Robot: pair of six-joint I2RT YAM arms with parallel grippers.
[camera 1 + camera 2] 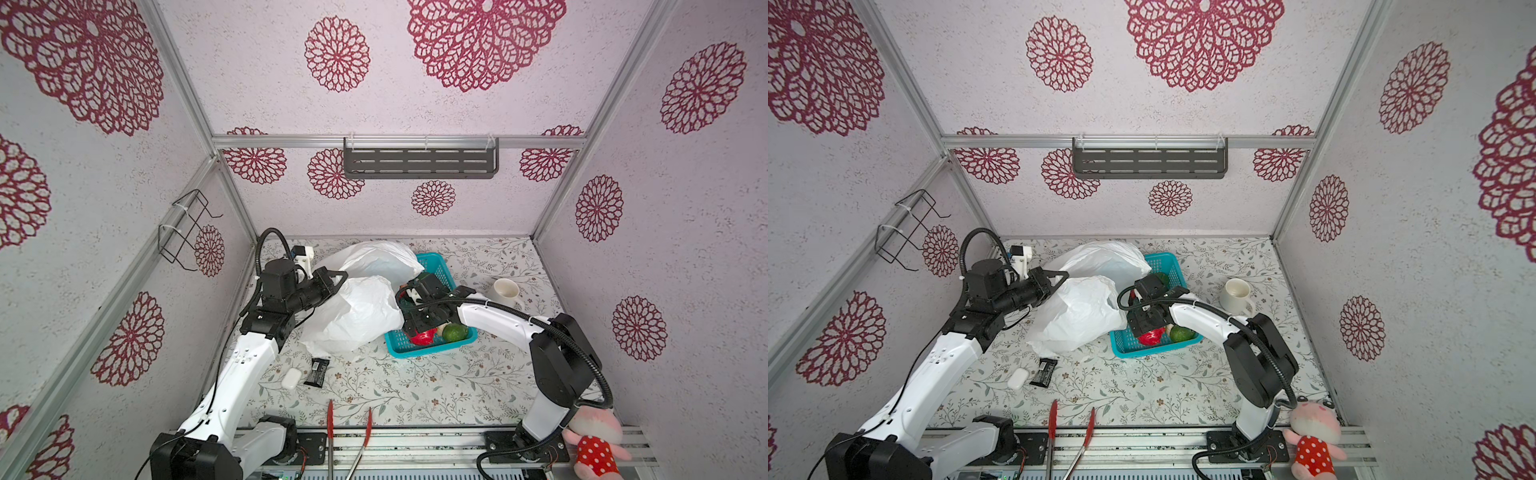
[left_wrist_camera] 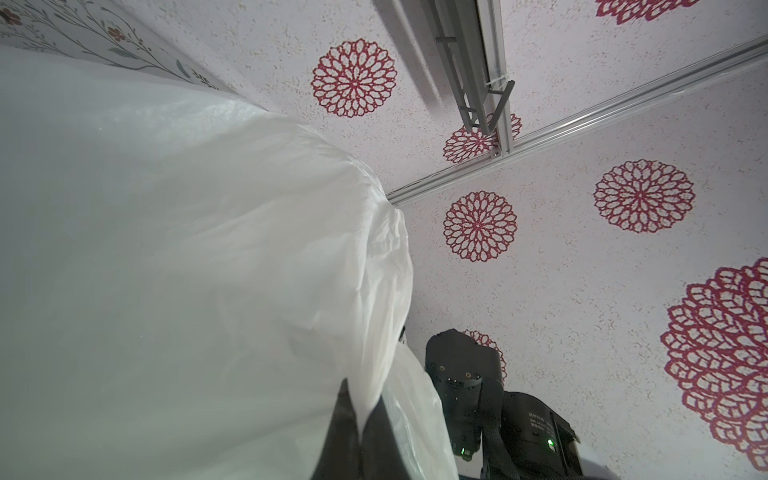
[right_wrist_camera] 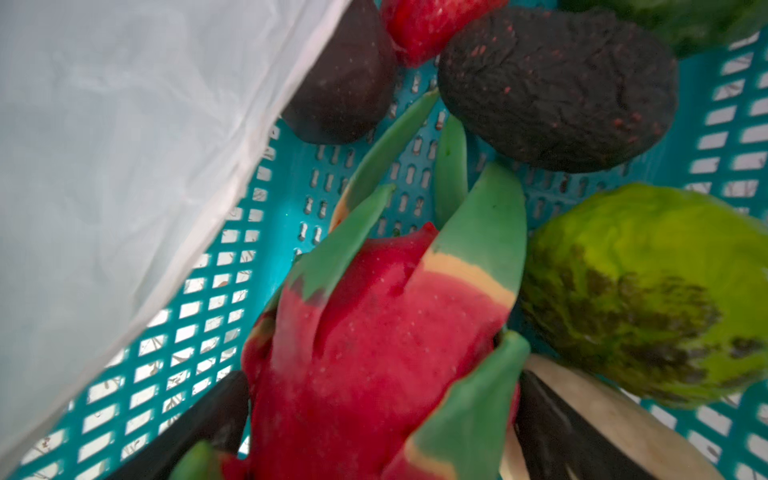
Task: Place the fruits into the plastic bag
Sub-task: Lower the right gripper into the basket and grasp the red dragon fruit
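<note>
The crinkled white plastic bag [image 1: 357, 311] [image 1: 1079, 311] lies left of the teal basket [image 1: 415, 353], partly draped over its rim. My left gripper [image 1: 344, 275] [image 2: 361, 415] is shut on a fold of the bag's upper edge. Inside the basket my right gripper [image 1: 422, 334] [image 3: 374, 415] stands open, its fingers astride the red-pink spiky fruit [image 3: 374, 353] with green tips. Beside that fruit lie a green fruit [image 3: 644, 291] [image 1: 455, 332], a dark brown bumpy one [image 3: 557, 83], a dark smooth one [image 3: 345, 83], a red one [image 3: 424, 25] and a cream one [image 3: 602, 407].
A white mug [image 1: 505, 291] stands right of the basket. A black packet [image 1: 318, 372] and a white case [image 1: 291, 378] lie in front of the bag, red tongs [image 1: 330, 419] at the front edge. A pink plush toy [image 1: 594, 440] sits by the right arm's base.
</note>
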